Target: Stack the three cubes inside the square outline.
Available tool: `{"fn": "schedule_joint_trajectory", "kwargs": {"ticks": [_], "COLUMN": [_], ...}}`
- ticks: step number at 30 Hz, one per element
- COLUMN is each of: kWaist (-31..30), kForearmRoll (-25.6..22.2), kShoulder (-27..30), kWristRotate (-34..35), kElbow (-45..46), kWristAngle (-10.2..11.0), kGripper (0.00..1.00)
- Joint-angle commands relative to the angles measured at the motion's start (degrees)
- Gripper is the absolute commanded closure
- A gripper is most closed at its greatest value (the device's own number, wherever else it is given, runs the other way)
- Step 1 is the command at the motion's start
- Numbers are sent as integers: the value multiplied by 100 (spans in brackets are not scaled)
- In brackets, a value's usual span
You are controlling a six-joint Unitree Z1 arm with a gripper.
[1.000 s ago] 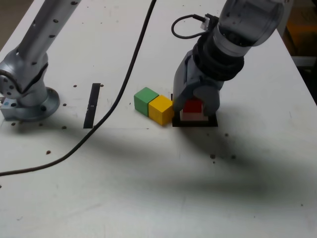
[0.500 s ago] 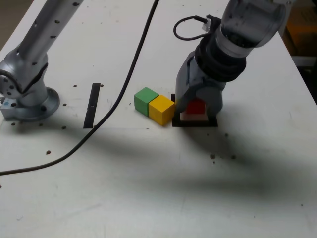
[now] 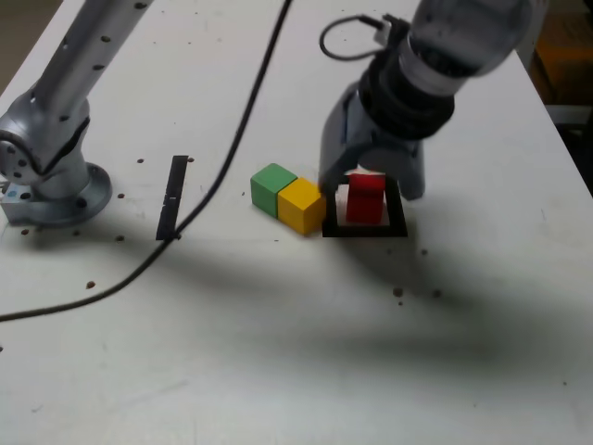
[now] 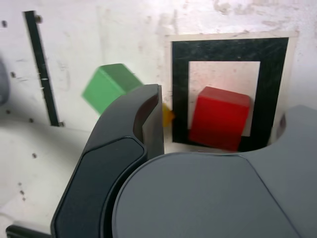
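The red cube [image 3: 365, 197] stands on the white centre of the square outline [image 3: 364, 229], with nothing gripping it. My gripper [image 3: 372, 184] hangs open just above it, one finger on each side and neither touching the cube. In the wrist view the red cube [image 4: 219, 118] sits inside the square outline [image 4: 180, 89], between the spread fingers of the gripper [image 4: 224, 106]. The yellow cube [image 3: 301, 204] lies against the outline's edge on the exterior view's left, and the green cube [image 3: 273, 188] touches it. My finger hides most of the yellow cube [image 4: 167, 116] in the wrist view; the green cube [image 4: 109, 88] is visible.
A thin black strip [image 3: 173, 197] lies to the exterior view's left of the cubes. A dark cable [image 3: 236, 139] runs across the table from the top to the exterior view's left edge. The arm's base [image 3: 51, 185] is bolted at the far left.
The gripper has opened and risen off the red cube, which now stands free inside the outline. The yellow and green cubes have not moved.
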State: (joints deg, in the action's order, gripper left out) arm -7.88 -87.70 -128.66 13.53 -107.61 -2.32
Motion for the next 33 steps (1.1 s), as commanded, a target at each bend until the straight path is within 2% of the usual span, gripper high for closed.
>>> {"fn": "schedule_joint_trajectory", "kwargs": {"ticks": [1,4,7,10,17,23,27,30,33], "kWaist": [-36,-134,-179,-208,-282,-173,-161,-161,-161], "kForearmRoll": [-119,-344,-406,-397,-382,-373,-253,42,379], "kShoulder": [175,547,822,911,966,1238,1367,1430,1504], "kWristRotate": [73,380,676,904,1523,2549,3045,3162,3197], "kElbow": [-32,65,325,486,709,1077,1229,1419,1670], "kWristAngle": [-2,-133,-502,-775,-1012,-1079,-895,-746,-720], "kGripper": [3,2,1,0,0,0,1,2,2]}}
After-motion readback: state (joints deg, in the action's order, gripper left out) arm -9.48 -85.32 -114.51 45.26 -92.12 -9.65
